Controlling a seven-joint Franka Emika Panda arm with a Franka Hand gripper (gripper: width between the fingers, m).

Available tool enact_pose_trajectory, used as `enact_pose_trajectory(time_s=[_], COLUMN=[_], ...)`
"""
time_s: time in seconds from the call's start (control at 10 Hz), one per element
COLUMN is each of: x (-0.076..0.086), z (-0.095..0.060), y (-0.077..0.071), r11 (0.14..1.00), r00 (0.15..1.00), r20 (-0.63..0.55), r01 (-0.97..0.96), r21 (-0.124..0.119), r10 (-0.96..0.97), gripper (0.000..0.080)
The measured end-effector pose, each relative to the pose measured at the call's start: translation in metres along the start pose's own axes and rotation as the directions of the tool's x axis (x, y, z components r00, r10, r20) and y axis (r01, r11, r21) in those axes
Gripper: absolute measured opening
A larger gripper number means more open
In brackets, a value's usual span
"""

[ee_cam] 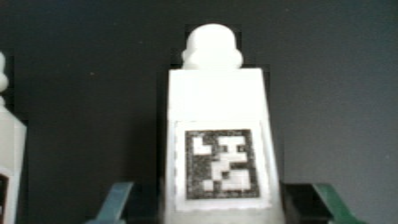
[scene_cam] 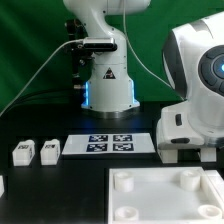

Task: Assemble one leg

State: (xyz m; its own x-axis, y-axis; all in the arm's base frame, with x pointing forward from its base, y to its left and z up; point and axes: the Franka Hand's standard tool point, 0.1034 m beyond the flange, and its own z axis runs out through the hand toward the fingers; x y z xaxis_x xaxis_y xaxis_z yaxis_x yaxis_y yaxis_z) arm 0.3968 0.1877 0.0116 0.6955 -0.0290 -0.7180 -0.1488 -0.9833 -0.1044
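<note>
In the wrist view a white leg (ee_cam: 217, 110) with a rounded peg at its far end and a black-and-white marker on its face lies on the black table. My gripper (ee_cam: 219, 206) is closed on the near end of the leg. Its fingers (ee_cam: 121, 203) stand on either side, pressed against the leg. A second leg (ee_cam: 9, 125) shows at the edge of that view. In the exterior view two more legs (scene_cam: 22, 152) (scene_cam: 48, 150) lie at the left. The arm (scene_cam: 190, 95) fills the right and hides the gripper.
The marker board (scene_cam: 108, 143) lies mid-table in front of the robot base (scene_cam: 108, 85). The large white square piece with round corner sockets (scene_cam: 160, 205) lies at the front. A small white part (scene_cam: 2, 185) shows at the exterior view's left edge.
</note>
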Motion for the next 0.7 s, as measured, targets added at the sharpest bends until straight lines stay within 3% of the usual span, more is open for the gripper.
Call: enact_pose_trajectory(time_s=[0.1, 0.3, 0.4, 0.6, 0.7], x=[0.0, -0.007, -0.006, -0.02, -0.028], z=[-0.016, -0.067, -0.093, -0.161, -0.173], y=[0.002, 0.006, 0.007, 0.006, 0.001], r11=[1.0, 0.999, 0.998, 0.996, 0.997], r00=[1.0, 0.999, 0.993, 0.952, 0.937], r20=[0.001, -0.017, -0.096, -0.296, -0.343], r01=[0.007, 0.044, 0.064, 0.083, 0.076], r21=[0.003, 0.016, 0.017, 0.01, 0.009], r10=[-0.007, -0.044, -0.062, -0.077, -0.068], gripper=[0.0291, 0.0291, 0.0291, 0.0291, 0.0292])
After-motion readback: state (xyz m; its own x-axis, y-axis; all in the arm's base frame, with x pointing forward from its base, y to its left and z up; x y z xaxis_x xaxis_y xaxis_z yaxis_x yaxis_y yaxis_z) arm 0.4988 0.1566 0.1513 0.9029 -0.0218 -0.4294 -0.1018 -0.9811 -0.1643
